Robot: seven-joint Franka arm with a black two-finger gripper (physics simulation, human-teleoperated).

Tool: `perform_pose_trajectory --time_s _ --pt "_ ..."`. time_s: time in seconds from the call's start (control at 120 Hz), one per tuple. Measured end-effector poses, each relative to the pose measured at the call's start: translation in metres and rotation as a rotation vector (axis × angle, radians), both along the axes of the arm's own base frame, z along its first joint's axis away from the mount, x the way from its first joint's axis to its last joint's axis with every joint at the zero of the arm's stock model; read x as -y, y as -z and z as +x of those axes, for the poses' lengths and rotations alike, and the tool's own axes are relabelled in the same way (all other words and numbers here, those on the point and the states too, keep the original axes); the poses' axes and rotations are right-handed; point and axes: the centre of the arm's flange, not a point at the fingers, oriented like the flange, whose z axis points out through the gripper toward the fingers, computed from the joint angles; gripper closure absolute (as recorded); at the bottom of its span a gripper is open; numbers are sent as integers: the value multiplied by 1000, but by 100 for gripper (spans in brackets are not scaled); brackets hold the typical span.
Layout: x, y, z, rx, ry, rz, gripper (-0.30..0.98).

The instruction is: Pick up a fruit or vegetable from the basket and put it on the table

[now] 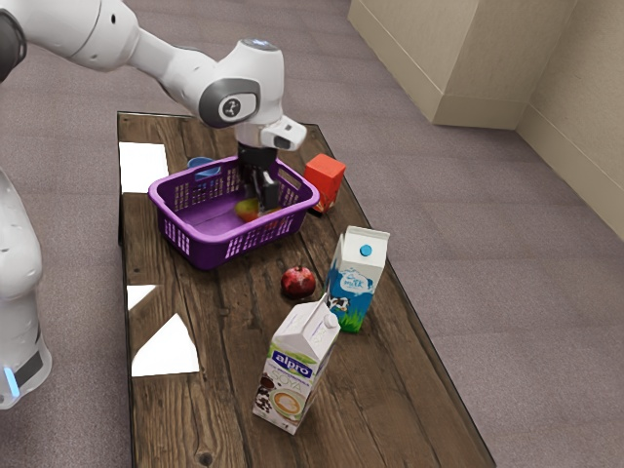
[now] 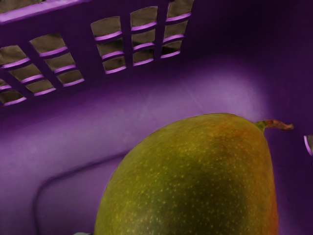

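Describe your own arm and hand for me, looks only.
My arm is white and smooth, built of rounded segments with dark grey-to-black sections at some joints. A round, pale badge with a dark figure sits on a grey patch near the wrist. A blue strip marks the lower part. My hand is black and angular.

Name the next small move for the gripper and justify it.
I'd probably ease the gripper slightly further toward the mango: it already reaches inside the purple basket, where the mango lies, and in the wrist view the mango looms large close to the hand.
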Motion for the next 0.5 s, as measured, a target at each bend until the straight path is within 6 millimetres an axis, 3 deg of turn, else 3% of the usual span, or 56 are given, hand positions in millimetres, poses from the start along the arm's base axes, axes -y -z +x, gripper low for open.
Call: perform_pose_trajectory --time_s 0.058,0.158,0.308,0.408,0.5 --pt "0 -2 1 9 -1 7 47" --pt "3 -14 -1 26 0 17 52" --pt "7 -14 -3 11 11 2 21" --pt "10 -19 -6 3 18 -5 12" --pt "15 -38 -17 4 31 -9 7"
